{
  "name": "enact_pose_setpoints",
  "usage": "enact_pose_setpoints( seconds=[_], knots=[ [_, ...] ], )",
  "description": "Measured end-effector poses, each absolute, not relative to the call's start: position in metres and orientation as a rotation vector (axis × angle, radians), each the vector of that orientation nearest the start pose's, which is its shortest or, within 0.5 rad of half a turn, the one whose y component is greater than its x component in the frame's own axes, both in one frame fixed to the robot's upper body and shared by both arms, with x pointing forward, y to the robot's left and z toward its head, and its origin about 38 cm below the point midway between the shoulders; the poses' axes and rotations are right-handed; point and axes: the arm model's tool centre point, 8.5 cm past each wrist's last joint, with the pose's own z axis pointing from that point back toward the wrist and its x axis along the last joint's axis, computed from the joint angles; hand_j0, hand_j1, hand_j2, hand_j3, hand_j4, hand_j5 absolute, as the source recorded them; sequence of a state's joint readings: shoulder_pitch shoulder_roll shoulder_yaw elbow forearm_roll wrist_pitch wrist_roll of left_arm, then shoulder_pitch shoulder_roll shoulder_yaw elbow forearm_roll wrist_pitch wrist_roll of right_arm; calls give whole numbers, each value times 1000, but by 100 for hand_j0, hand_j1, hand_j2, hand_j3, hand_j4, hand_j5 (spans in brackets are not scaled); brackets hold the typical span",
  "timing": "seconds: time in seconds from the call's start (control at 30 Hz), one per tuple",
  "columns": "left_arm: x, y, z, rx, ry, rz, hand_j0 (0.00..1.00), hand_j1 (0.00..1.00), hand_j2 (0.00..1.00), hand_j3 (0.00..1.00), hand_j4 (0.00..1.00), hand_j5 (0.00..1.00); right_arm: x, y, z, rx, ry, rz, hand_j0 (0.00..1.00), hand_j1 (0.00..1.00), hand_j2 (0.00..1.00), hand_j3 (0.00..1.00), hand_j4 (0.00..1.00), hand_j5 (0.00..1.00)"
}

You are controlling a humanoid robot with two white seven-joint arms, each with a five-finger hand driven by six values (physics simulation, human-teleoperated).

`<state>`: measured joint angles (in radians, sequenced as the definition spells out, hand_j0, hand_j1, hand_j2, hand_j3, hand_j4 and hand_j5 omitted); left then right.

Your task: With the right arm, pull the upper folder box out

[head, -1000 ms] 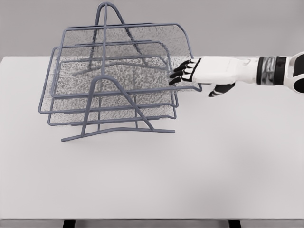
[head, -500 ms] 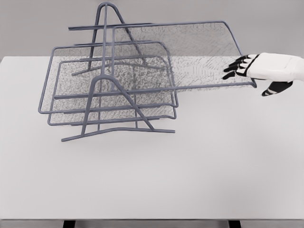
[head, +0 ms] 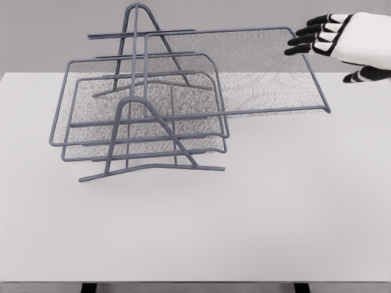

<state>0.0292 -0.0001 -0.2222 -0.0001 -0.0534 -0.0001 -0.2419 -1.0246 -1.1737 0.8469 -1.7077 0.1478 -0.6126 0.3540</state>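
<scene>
The right hand (head: 333, 43) hangs in the air at the top right, with its fingers (head: 305, 40) spread apart and holding nothing. Its thumb hangs a bit lower, away from the fingers. Just below and beside the fingertips is the far corner of the upper folder box (head: 256, 76), and the hand does not seem to touch it. This mesh tray sticks far out from the rack (head: 137, 101) toward the hand, so it looks pulled out, which may be why the hand is open and free. The inner end of the tray, away from the hand, sits on the rack's rails, and that is likely what keeps it level. Farther from the hand, the lower trays (head: 140, 131) sit pushed in. The rack stands on the white desk (head: 256, 213). The arm behind the hand is cut off at the edge. The left arm cannot be seen at all.
</scene>
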Motion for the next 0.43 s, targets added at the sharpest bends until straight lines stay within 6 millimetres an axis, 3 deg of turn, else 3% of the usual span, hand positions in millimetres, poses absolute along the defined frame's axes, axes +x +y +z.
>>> enact_pose_setpoints(
  seconds=[0.07, 0.13, 0.23, 0.33, 0.4, 0.43],
  knots=[
    [-24, 252, -261, -157, 74, -268, 100, 100, 100, 100, 100, 100, 390, -297, 377, 675, 2099, -2621, 100, 100, 100, 100, 100, 100],
    [-24, 252, -261, -158, 74, -268, 100, 100, 100, 100, 100, 100, 387, -287, 351, 558, 2135, -2645, 100, 100, 100, 100, 100, 100],
    [-24, 252, -261, -158, 74, -268, 100, 100, 100, 100, 100, 100, 386, -277, 341, 488, 2162, -2631, 100, 100, 100, 100, 100, 100],
    [-24, 252, -261, -158, 74, -268, 100, 100, 100, 100, 100, 100, 387, -265, 341, 451, 2182, -2593, 100, 100, 100, 100, 100, 100],
    [-42, 252, -260, -161, 104, -262, 100, 100, 100, 100, 100, 100, 387, -262, 340, 439, 2188, -2585, 100, 100, 100, 100, 100, 100],
    [-28, 252, -261, -158, 82, -265, 100, 100, 100, 100, 100, 100, 387, -261, 340, 436, 2190, -2583, 100, 100, 100, 100, 100, 100]
  ],
)
